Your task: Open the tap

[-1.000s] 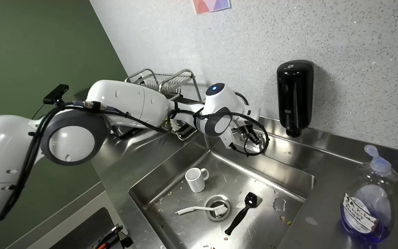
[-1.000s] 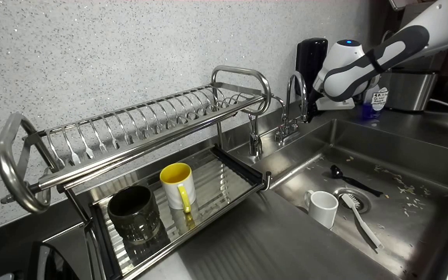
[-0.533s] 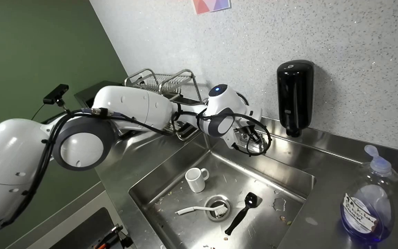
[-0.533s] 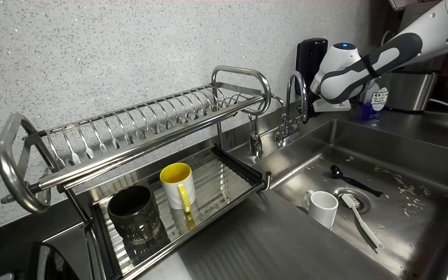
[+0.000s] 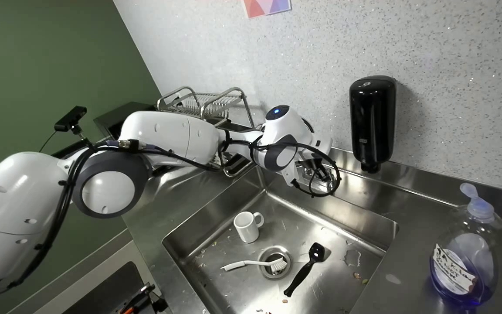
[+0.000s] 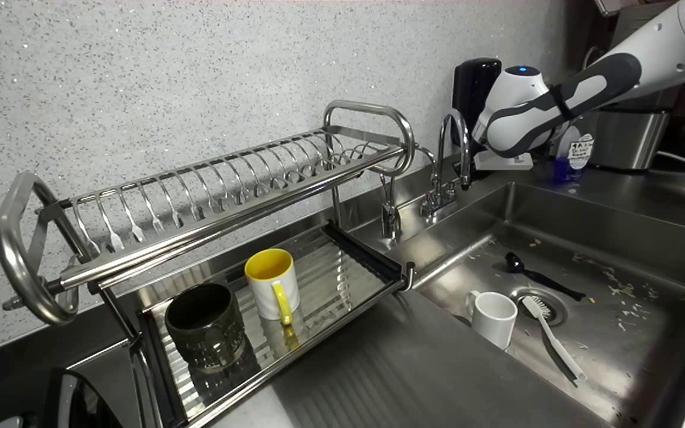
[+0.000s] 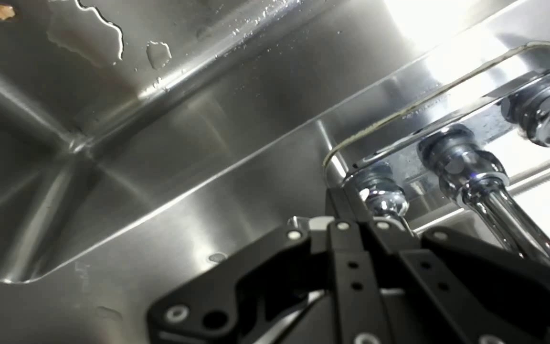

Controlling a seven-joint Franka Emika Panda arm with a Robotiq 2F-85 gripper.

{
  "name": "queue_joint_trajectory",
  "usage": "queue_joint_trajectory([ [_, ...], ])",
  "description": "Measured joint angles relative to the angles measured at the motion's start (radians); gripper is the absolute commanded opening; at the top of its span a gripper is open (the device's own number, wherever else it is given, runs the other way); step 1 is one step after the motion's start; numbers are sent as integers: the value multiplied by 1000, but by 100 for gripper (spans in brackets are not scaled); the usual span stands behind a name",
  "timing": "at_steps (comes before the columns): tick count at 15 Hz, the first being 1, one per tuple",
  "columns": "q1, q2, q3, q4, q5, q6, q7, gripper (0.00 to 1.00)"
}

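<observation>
The tap is chrome with a thin arched spout; in an exterior view its spout [image 6: 442, 134] stands over the back edge of the sink. In an exterior view most of the tap [image 5: 330, 174] is hidden behind my hand. In the wrist view the spout pipe [image 7: 509, 215] rises at right, and the near handle base [image 7: 386, 195] is right beside my fingertips. The lever of that handle is largely hidden by the fingers. My gripper [image 7: 344, 205] has its black fingers together with nothing seen between them. It also shows in both exterior views [image 5: 320, 173] [image 6: 468, 172], low by the tap.
The sink holds a white mug [image 5: 246, 226], a white brush [image 5: 251, 264] and a black utensil [image 5: 304, 269]. A black soap dispenser [image 5: 372, 122] hangs on the wall. A soap bottle [image 5: 464, 257] stands on the counter. A wire dish rack [image 6: 229, 184] holds two mugs.
My arm has shifted a little, and the hand has moved slightly down and closer to the spout. The tap and the sink items look the same.
</observation>
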Motion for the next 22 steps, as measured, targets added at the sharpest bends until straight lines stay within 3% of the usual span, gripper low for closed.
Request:
queue_joint_trajectory([
  [12,7,63,-35,88,1,-10,116,0],
  [22,14,80,-53,110,1,-10,132,0],
])
